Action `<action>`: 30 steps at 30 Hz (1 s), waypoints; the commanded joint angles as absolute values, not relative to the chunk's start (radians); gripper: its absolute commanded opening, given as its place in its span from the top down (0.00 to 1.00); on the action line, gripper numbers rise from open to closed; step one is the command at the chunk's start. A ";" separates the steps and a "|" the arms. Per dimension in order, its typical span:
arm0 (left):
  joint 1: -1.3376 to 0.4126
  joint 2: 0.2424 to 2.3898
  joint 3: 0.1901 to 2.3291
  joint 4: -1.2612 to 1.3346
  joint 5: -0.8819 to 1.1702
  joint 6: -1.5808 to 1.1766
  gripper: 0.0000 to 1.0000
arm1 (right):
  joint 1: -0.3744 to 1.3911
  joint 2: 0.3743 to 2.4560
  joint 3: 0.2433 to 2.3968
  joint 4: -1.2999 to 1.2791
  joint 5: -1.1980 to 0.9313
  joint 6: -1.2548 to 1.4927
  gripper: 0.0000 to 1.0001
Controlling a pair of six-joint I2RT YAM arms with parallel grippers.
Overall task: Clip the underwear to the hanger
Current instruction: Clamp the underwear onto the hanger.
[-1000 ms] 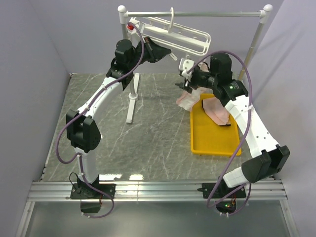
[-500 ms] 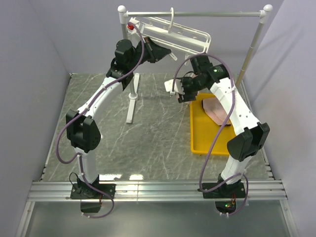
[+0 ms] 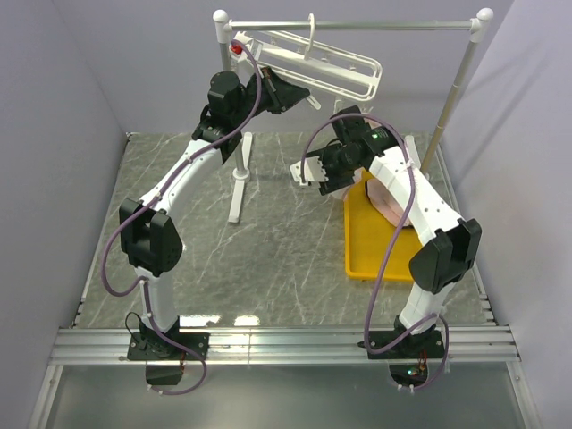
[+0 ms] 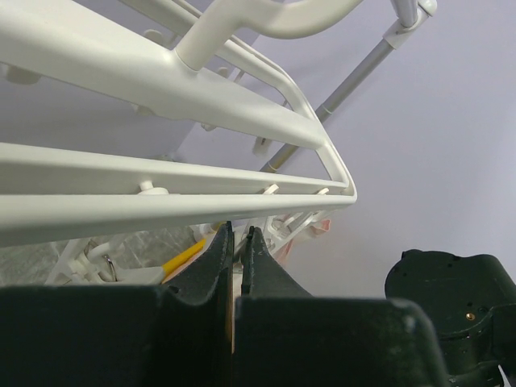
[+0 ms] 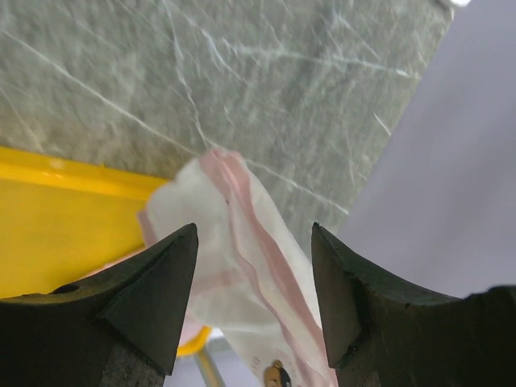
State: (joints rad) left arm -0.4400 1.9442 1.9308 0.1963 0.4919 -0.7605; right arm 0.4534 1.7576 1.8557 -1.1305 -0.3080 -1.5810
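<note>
Edges: the marble table is closed in by lilac walls on the left, far and right sides. A yellow tray lies along its right side.
Open room: bare marble shows from the left wall across to the tray, broken only by the foot of the grey rail stand, whose bar spans the far side overhead.
Left arm: it reaches up and to the far side, its wrist high beside the stand's left post.
Left gripper: the fingers are pressed together, their tips just under the hanger's lowest bar. Whether anything is pinched between them cannot be told.
Right arm: its elbow is raised over the tray and its forearm runs toward the far left, wrist above the tray's far left corner.
Right gripper: the fingers stand well apart, holding nothing.
Hanger: it is hooked on the rail, its long axis slanting from high left to lower right in the top view.
Underwear: it shows between the spread fingers and below them. It hangs from the hanger, above the tray's rim and the marble, its pink stripes and long axis running diagonally. More pink fabric lies in the tray's far end.
</note>
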 commanded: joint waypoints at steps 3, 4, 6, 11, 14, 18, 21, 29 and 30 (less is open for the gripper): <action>-0.443 1.925 1.947 0.183 0.486 -0.736 1.00 | 0.465 1.799 1.883 -1.135 -0.160 -1.641 0.34; -0.443 1.924 1.944 0.184 0.485 -0.735 1.00 | 0.463 1.827 1.902 -1.150 -0.153 -1.646 0.34; -0.442 1.922 1.936 0.189 0.485 -0.733 1.00 | 0.465 1.851 1.949 -1.186 -0.138 -1.647 0.34; -0.440 1.927 1.930 0.198 0.491 -0.739 1.00 | 0.472 1.904 2.000 -1.198 -0.107 -1.660 0.35; -0.442 1.930 1.936 0.198 0.492 -0.741 1.00 | 0.472 1.925 2.019 -1.200 -0.084 -1.664 0.35; -0.442 1.931 1.939 0.199 0.494 -0.742 1.00 | 0.472 1.936 2.031 -1.210 -0.068 -1.664 0.36; -0.442 1.930 1.936 0.201 0.494 -0.744 1.00 | 0.471 1.930 2.036 -1.216 -0.064 -1.661 0.38; -0.440 1.930 1.937 0.203 0.494 -0.749 1.00 | 0.465 1.904 2.006 -1.204 -0.083 -1.657 0.68; -0.440 1.931 1.936 0.202 0.495 -0.750 1.00 | 0.465 1.907 2.011 -1.207 -0.097 -1.649 0.76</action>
State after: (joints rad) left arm -0.4400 1.9442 1.9305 0.1974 0.4923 -0.7528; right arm 0.4648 1.9350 1.9953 -1.1961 -0.0887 -1.6516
